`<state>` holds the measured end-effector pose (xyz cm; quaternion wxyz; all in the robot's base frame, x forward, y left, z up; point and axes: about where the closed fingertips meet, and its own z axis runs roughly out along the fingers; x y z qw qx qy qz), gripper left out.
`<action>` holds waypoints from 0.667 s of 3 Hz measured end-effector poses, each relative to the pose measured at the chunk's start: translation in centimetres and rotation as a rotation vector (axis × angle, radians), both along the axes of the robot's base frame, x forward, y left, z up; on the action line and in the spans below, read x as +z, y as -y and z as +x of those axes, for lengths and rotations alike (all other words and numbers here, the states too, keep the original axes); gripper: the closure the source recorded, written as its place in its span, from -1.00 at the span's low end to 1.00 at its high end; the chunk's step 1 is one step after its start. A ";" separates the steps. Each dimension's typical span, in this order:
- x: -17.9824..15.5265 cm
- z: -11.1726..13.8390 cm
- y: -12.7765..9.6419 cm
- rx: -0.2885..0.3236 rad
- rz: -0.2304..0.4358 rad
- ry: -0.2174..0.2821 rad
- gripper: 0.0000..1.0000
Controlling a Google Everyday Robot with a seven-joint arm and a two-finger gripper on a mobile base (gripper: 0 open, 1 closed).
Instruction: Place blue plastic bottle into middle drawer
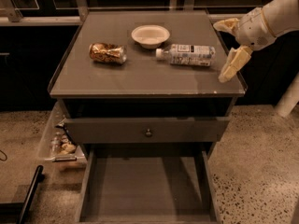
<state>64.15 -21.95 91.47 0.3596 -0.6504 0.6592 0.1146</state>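
Observation:
The blue plastic bottle (pixel 189 55) lies on its side on the grey cabinet top (pixel 140 76), white cap pointing left. My gripper (pixel 228 45) is at the top's right edge, just right of the bottle's base, open and empty, with one finger above and one finger (pixel 233 63) hanging lower. The middle drawer (pixel 145 183) is pulled far out at the bottom of the view, its flat floor bare. Above it sits the grey drawer front with a small round knob (pixel 148 132), pulled out a little.
A white bowl (pixel 150 35) and a golden-brown can (pixel 108 53) sit on the top, left of the bottle. A clear bin with small items (pixel 58 143) stands on the floor at the left. A white post (pixel 289 97) stands at the right.

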 end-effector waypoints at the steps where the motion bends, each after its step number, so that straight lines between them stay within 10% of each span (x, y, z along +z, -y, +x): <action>1: -1.4 1.8 -0.9 0.001 0.070 -0.089 -1.00; 2: -1.9 3.5 -2.1 -0.011 0.118 -0.153 -1.00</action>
